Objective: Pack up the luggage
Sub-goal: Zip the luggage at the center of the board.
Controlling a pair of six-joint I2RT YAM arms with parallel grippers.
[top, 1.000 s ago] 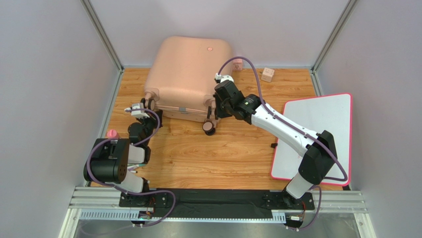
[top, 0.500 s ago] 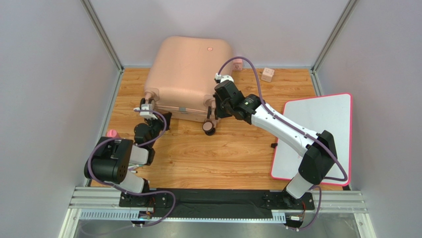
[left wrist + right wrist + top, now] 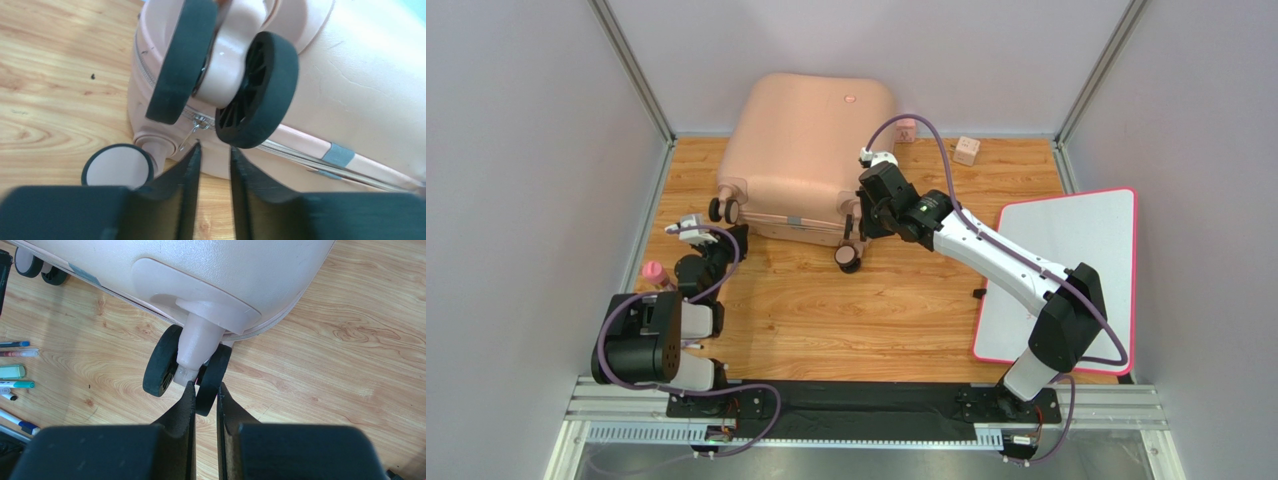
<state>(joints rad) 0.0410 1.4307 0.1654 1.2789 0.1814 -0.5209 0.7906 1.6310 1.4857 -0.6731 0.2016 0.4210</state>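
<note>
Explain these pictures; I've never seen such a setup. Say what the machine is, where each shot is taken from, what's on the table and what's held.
Two robot arms are bolted at the near edge of a wooden table. The wide picture looks down from above and behind them; the other two come from a camera on each wrist, so the dark prongs at the bottom are that arm's own fingers. On the table are a closed pink suitcase, a white board with a pink rim and a small cube-shaped power socket. The left gripper is slightly open and empty, near one suitcase wheel. The right gripper is almost shut at another caster wheel; whether it pinches it is unclear.
</note>
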